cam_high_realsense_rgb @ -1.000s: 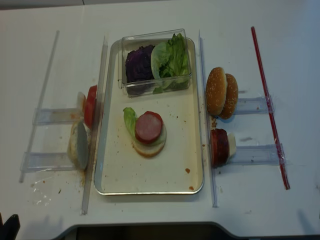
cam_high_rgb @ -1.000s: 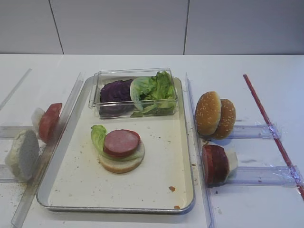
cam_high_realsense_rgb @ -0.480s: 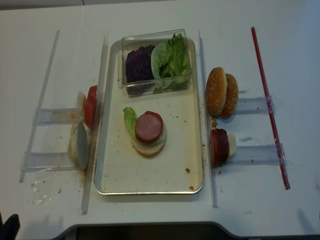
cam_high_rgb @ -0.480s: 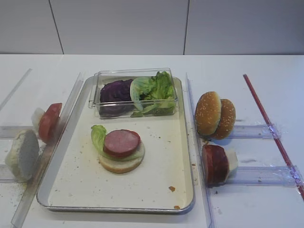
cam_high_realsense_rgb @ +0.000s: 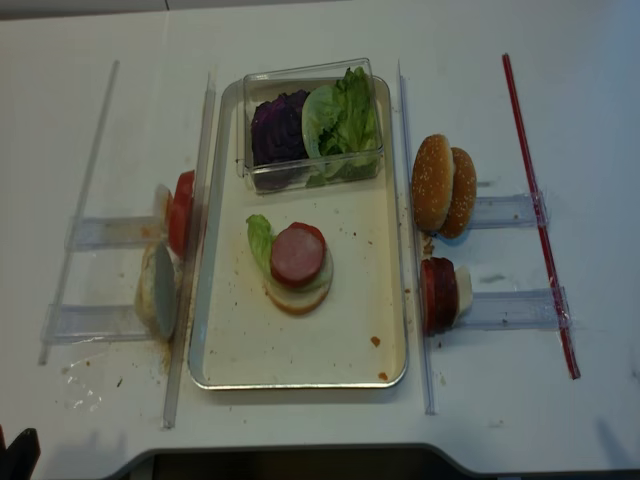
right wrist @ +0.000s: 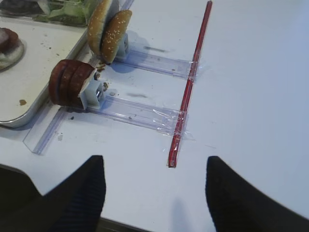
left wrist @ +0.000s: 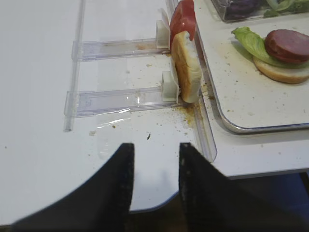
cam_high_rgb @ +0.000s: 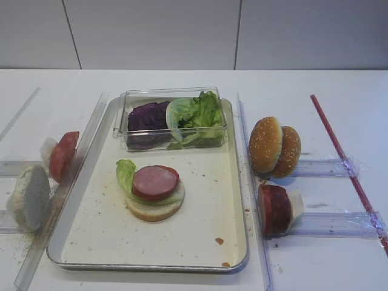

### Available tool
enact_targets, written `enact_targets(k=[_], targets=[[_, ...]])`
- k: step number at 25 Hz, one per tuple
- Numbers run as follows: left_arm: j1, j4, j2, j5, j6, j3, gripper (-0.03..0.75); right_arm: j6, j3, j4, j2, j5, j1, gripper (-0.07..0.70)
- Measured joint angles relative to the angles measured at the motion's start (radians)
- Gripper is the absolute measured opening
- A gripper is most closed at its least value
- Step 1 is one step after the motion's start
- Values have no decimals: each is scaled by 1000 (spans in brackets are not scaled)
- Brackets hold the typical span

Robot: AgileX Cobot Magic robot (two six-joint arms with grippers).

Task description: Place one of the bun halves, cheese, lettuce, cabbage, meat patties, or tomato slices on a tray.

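Stack half built, both claws held back at the near edge

Patty (cam_high_rgb: 155, 181) tops the pile we have on the tray (cam_high_rgb: 230, 200): a pale bun round (cam_high_rgb: 153, 209) at the bottom, a lettuce leaf (cam_high_rgb: 126, 172) poking out toward the tray's left rim, the pink disc above. The pile sits left of the tray's middle, in front of the clear box (cam_high_rgb: 173, 118) of purple cabbage (cam_high_rgb: 147, 116) and greens at the far end.

Outside the right rim, the spare meat patties (right wrist: 70, 83) stand on edge in a clear rack, with the sesame bun halves (right wrist: 108, 30) in the rack behind. Outside the left rim we see a tomato slice (left wrist: 182, 20) and a pale bun half (left wrist: 186, 65) racked the same way.

We judge ourselves between placements. Our right gripper (right wrist: 152, 191) hovers spread wide and empty over the worktop's near right edge; our left gripper (left wrist: 154, 181) hangs at the near left edge, fingers parted by a narrow gap, gripping nothing.

Next we need to choose an item, probably the tomato or a sesame crown, and close on it edgewise in its rack.
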Motion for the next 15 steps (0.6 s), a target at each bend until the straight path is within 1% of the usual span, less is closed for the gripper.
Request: enact_targets(k=[15], targets=[[0, 0, 0, 0, 0, 0, 223, 0, 0, 0, 0, 0, 0, 456]])
